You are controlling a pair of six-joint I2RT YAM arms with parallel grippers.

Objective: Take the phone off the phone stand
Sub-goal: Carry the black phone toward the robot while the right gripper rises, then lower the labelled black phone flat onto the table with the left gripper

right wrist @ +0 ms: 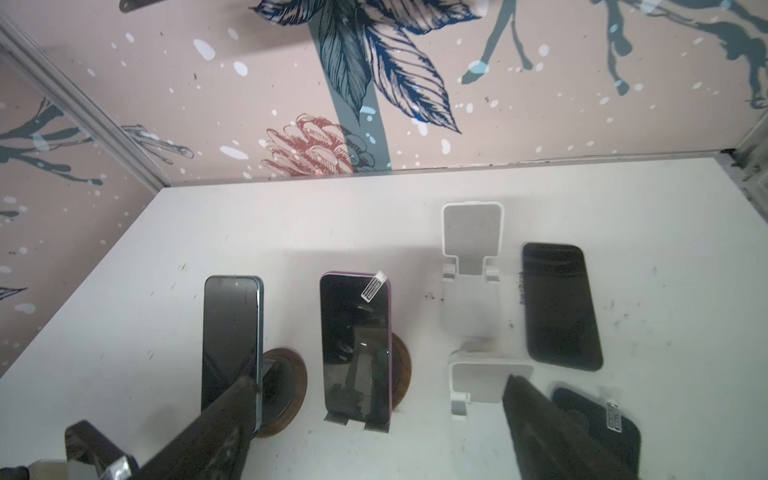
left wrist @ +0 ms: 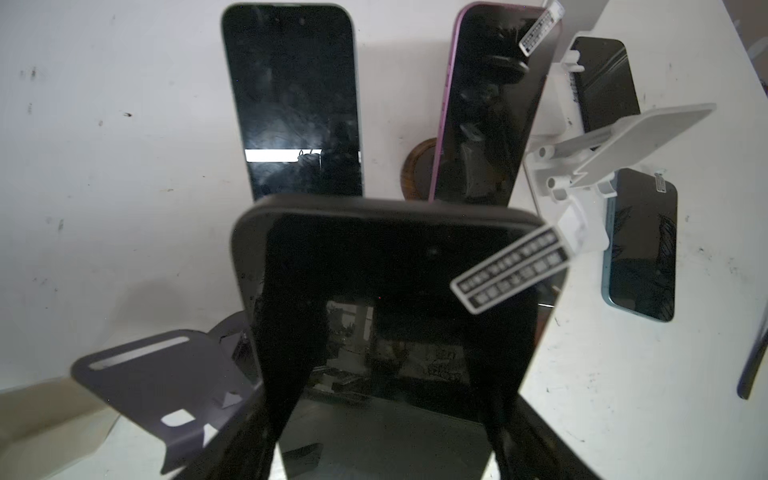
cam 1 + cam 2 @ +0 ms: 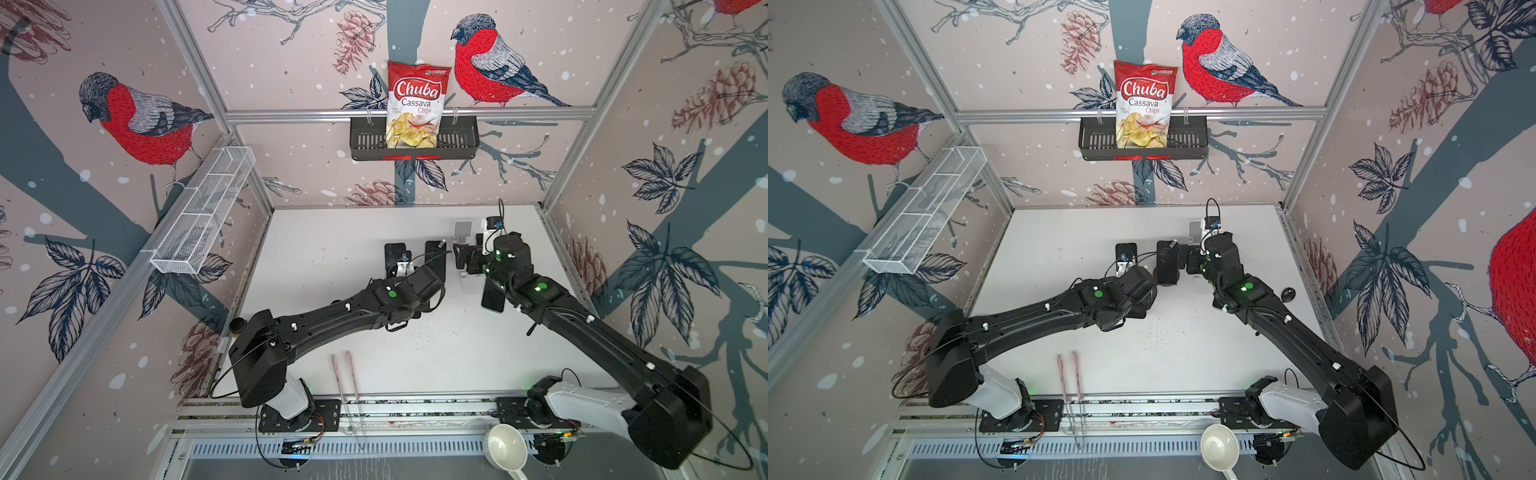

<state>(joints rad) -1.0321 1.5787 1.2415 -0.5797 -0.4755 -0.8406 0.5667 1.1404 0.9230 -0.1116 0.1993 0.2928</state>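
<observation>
My left gripper (image 2: 384, 374) is shut on a black phone (image 2: 374, 257) with a white sticker tab at one corner, its fingers pressing both long edges. The phone is held upright above the table. Beside it stands a dark grey phone stand (image 2: 166, 386) with nothing on its ledge. In both top views the left wrist (image 3: 409, 286) hides this phone and stand. My right gripper (image 1: 380, 380) hangs open over the table, fingers wide apart and holding nothing; in a top view it (image 3: 467, 259) sits just right of the standing phones.
A blue phone (image 1: 230, 332) and a purple phone (image 1: 357, 340) lean on round wooden stands behind. Two white stands (image 1: 471, 237) (image 1: 486, 380) are bare, with two black phones (image 1: 561, 307) (image 1: 598, 424) flat beside them. Pink tongs (image 3: 345, 374) and a white ladle (image 3: 505, 446) lie at the front edge.
</observation>
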